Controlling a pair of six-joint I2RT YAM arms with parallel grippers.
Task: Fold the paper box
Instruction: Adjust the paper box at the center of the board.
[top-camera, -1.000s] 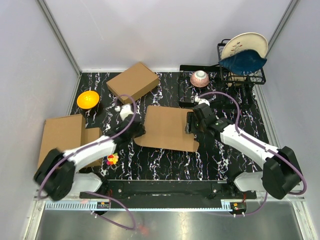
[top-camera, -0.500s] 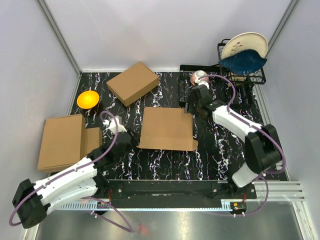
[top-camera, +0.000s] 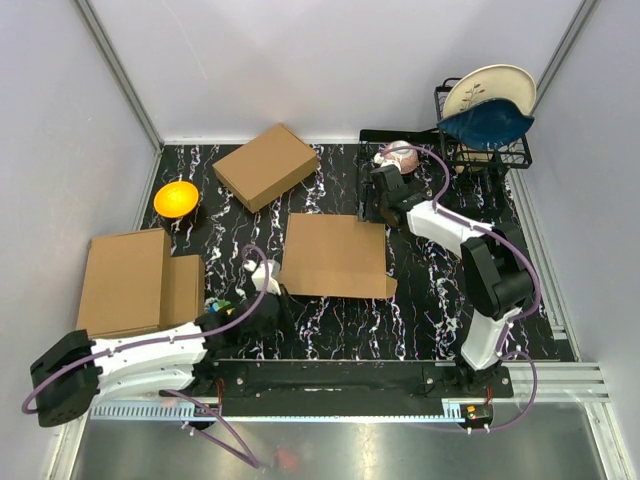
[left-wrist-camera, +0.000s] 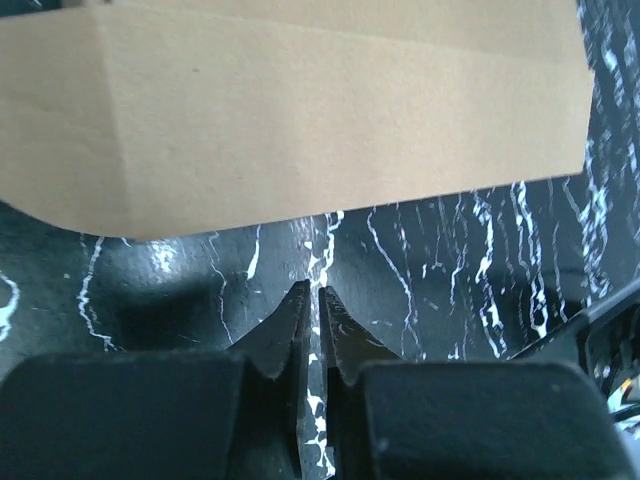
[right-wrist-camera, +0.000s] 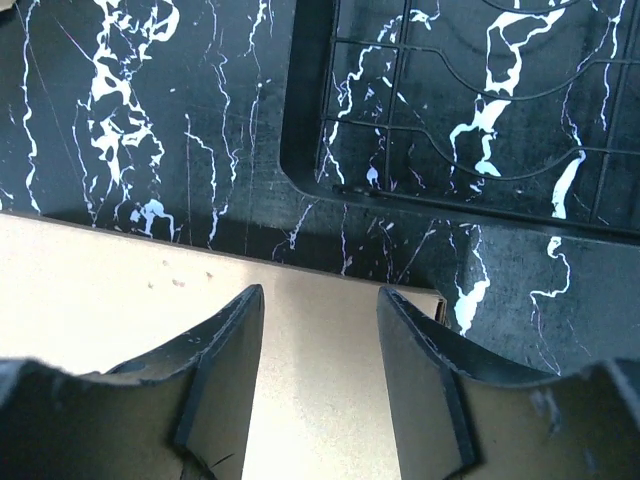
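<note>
The paper box (top-camera: 335, 255) lies flat in the middle of the tabletop (top-camera: 440, 300). My left jaws, clenched on nothing, sit just off its near edge. My right jaws stand released over its far right corner.

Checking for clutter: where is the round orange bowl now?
Top view: the round orange bowl sits in the back-left corner of the black marbled table, left of the compact brown cardboard box.

White-shelled arms (top-camera: 150, 357), black joints, looping purple cables (top-camera: 130, 345) — black tapered gripper fingers (right-wrist-camera: 225, 370)
</note>
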